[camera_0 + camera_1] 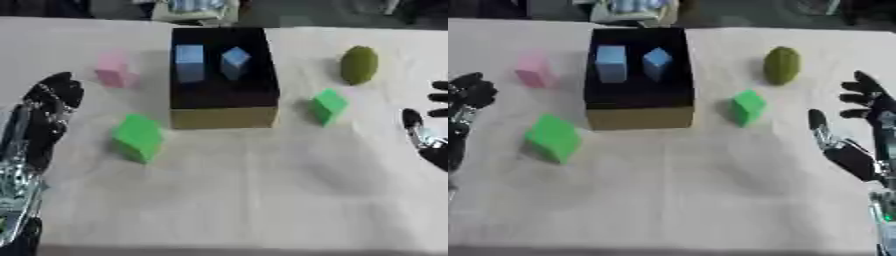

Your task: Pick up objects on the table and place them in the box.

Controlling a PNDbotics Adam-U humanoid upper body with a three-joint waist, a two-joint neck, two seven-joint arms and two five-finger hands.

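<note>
Table (262, 200) wide, bare cloth in front. Box (224, 116) center-far, dark inside, holds two blue blocks (189, 62). Left hand (48, 112) at left edge, fingers relaxed, empty; large green block (138, 137) just beside it, apart. Right hand (859, 145) at right edge, fingers spread, empty; small green block (748, 106) near, olive fruit (781, 65) farther. Pink block (114, 70) left of box.

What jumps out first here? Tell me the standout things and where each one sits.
The dark box at the table's centre draws the eye, with two blue blocks already inside. Around it lie a large green block at front left, a pink block at far left, a small green block and an olive oval object to the right. The left robot hand and right robot hand wait at the sides.
</note>
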